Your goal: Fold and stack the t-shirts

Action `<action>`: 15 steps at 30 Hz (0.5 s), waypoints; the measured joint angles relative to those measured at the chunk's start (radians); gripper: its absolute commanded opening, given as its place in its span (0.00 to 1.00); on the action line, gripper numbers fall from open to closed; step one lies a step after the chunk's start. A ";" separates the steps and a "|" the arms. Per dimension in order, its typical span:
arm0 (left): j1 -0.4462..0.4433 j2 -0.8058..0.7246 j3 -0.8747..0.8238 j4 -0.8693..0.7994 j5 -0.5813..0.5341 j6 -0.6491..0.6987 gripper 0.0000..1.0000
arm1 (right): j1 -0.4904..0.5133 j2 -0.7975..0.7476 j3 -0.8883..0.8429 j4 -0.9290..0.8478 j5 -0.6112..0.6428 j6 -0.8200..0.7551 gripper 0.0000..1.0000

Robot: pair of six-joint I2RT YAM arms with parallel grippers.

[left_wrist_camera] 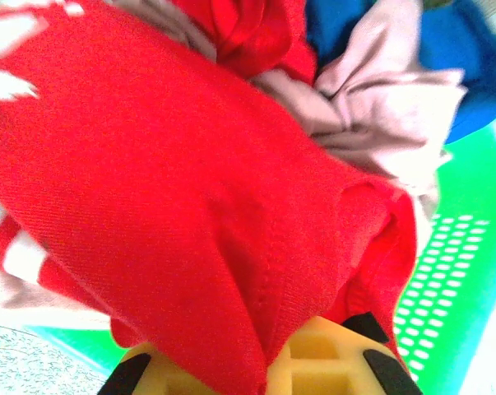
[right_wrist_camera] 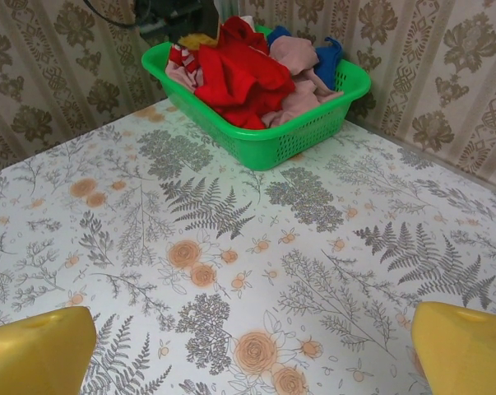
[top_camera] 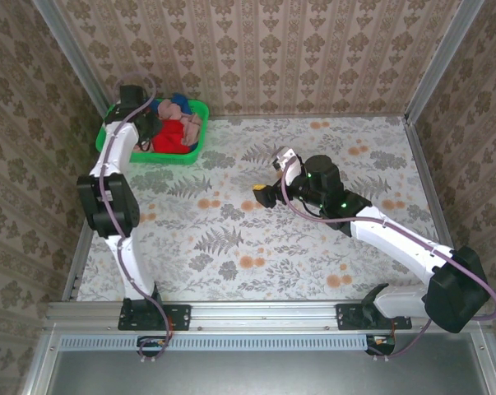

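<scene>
The t-shirts lie heaped in a green basket [top_camera: 153,158] at the far left. The bright red t-shirt [left_wrist_camera: 165,197] is on top, with a dusty pink one [left_wrist_camera: 379,107] and a blue one [left_wrist_camera: 470,58] behind it. My left gripper [left_wrist_camera: 272,370] reaches down into the basket and is shut on a fold of the red t-shirt; the cloth runs between its yellow fingers. From above, the left gripper [top_camera: 153,132] sits over the red t-shirt [top_camera: 175,136]. My right gripper [top_camera: 268,175] hovers open over mid-table, and its wrist view shows the pile [right_wrist_camera: 239,78] beyond the open right gripper [right_wrist_camera: 252,362].
The basket [right_wrist_camera: 297,140] stands against the patterned back wall near the left corner. The floral tablecloth [top_camera: 313,239] spreads flat in front of it. Metal frame posts run up the left and right sides.
</scene>
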 measured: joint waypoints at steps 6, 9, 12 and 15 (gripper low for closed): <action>0.000 -0.094 0.060 -0.006 0.006 0.019 0.00 | 0.000 0.027 0.005 0.023 -0.013 0.006 1.00; 0.000 -0.096 0.140 -0.011 0.016 0.028 0.00 | 0.001 0.045 0.013 0.023 -0.021 0.008 1.00; -0.006 -0.112 0.173 -0.011 0.011 0.050 0.00 | 0.001 0.060 0.025 0.023 -0.022 0.010 1.00; -0.012 -0.128 0.196 -0.011 0.009 0.069 0.00 | 0.001 0.064 0.031 0.023 -0.026 0.016 1.00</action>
